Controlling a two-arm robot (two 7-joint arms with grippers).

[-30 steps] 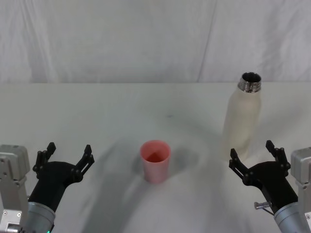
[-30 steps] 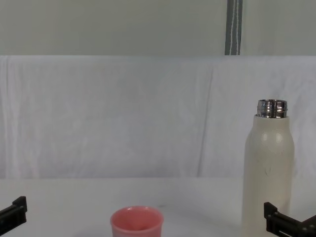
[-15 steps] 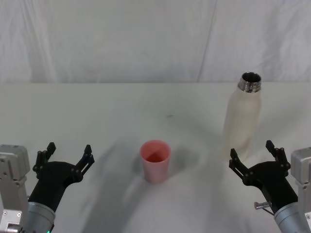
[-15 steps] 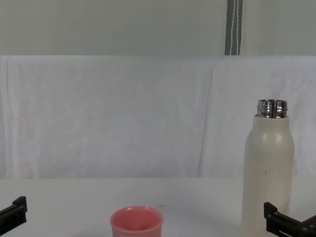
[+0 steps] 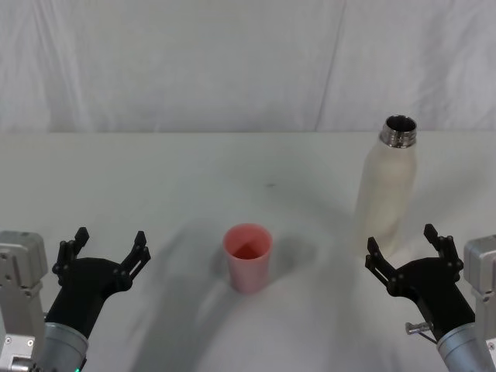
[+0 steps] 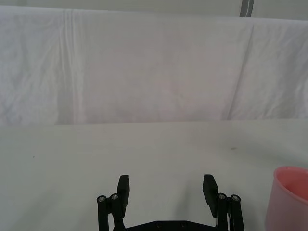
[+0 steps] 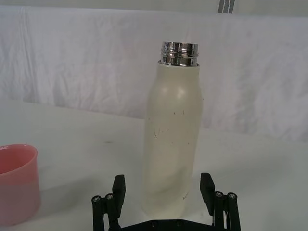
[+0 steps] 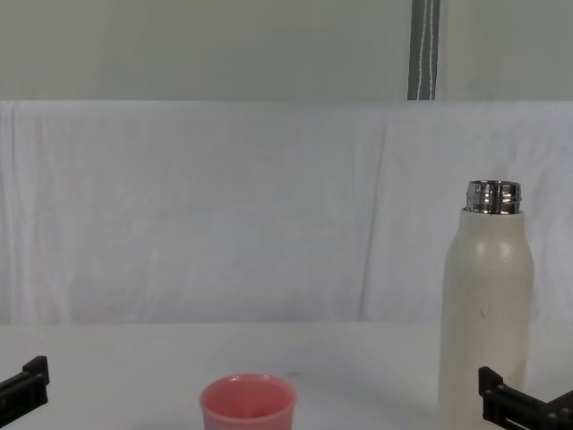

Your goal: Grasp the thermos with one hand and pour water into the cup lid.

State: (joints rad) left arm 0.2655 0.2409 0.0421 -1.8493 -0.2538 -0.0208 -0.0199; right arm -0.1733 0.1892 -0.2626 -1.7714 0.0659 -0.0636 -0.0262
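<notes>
The thermos (image 5: 385, 188) (image 7: 173, 130) (image 8: 486, 309), cream-white with an open steel neck, stands upright at the right of the table. The pink cup lid (image 5: 248, 257) (image 8: 248, 404) (image 6: 291, 197) (image 7: 17, 183) stands upright near the table's middle, left of the thermos. My right gripper (image 5: 403, 246) (image 7: 163, 190) is open just in front of the thermos, its fingers apart on either side of the thermos's base and not touching it. My left gripper (image 5: 107, 245) (image 6: 167, 188) is open and holds nothing at the front left, well left of the cup lid.
A white cloth hangs as a backdrop (image 5: 194, 62) behind the table. A grey vertical post (image 8: 424, 49) stands behind the backdrop. Bare tabletop lies between the cup lid and the thermos.
</notes>
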